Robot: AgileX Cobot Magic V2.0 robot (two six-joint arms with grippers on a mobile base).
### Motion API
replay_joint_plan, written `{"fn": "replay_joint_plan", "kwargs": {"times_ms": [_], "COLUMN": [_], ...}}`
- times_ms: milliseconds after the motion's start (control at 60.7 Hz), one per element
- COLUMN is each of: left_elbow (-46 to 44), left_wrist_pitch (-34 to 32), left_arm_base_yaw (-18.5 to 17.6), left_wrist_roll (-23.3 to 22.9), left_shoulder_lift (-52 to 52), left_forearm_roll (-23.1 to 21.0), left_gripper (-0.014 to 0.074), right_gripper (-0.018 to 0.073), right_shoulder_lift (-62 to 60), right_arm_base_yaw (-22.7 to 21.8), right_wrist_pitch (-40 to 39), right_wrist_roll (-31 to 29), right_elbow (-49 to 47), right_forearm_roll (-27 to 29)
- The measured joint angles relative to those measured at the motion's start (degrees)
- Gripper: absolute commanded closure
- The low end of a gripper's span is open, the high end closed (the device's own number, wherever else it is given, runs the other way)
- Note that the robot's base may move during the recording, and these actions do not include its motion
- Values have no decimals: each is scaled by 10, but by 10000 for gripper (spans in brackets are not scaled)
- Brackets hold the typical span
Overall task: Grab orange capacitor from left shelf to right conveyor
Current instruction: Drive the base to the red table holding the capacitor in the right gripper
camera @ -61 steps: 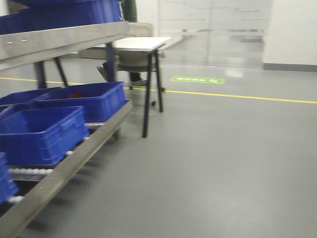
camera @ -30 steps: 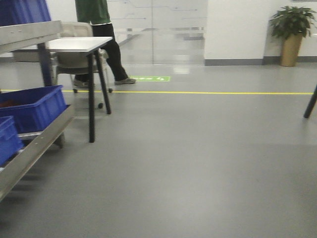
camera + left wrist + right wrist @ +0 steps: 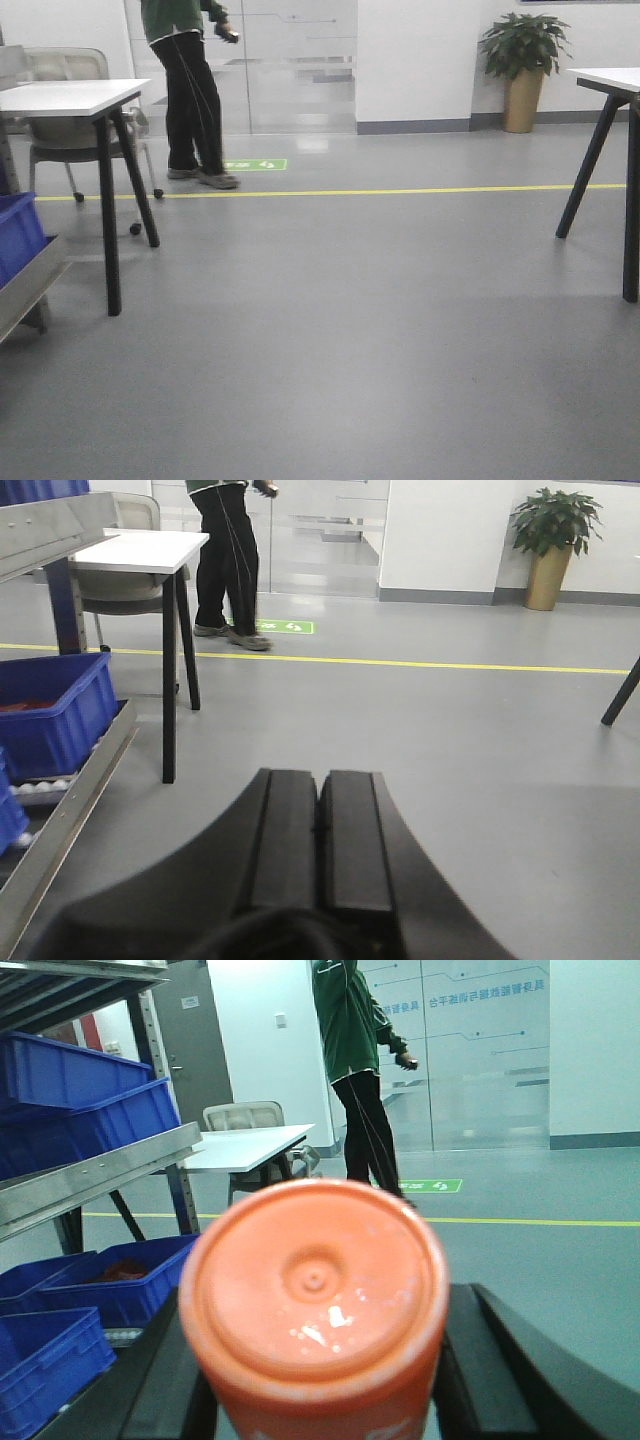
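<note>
Exterior front view: mostly bare grey floor. A corner of the left shelf and one blue bin sit at the left edge, with a white table just beside them. A person stands beyond, near the yellow floor line. Neither arm is in this view, and the right conveyor is not visible.

Left wrist view: the left gripper has its pads pressed flat together with nothing between them. It hangs over the floor, and the shelf lies to its left.

Right wrist view: the orange capacitor fills the frame, flat top toward the lens. It is clamped in the right gripper, with a dark finger on each side. The shelf and bins are behind and to the left.

Judgement: the pick is done and we are in the carry stage. The next move calls for bringing the belt into sight and within the right arm's reach. The capacitor then goes down upright on the belt before the fingers part.
</note>
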Motion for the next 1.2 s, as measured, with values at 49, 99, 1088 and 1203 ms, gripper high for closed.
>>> {"fn": "replay_joint_plan", "kwargs": {"times_ms": [49,99,1088,1203], "left_elbow": [0,0,0,0], "left_wrist_pitch": [0,0,0,0], "left_arm_base_yaw": [0,0,0,0], "left_wrist_roll": [0,0,0,0], "left_shoulder_lift": [0,0,0,0], "left_forearm_roll": [0,0,0,0], "left_gripper": [722,722,722,722], "right_gripper": [510,510,510,510], "right_shoulder_lift": [0,0,0,0], "right_arm_base_yaw": [0,0,0,0], "right_wrist_pitch": [0,0,-1,-1], "right_wrist_roll": [0,0,0,0], "right_elbow": [0,0,1,1], "right_forearm_roll": [0,0,0,0]}}
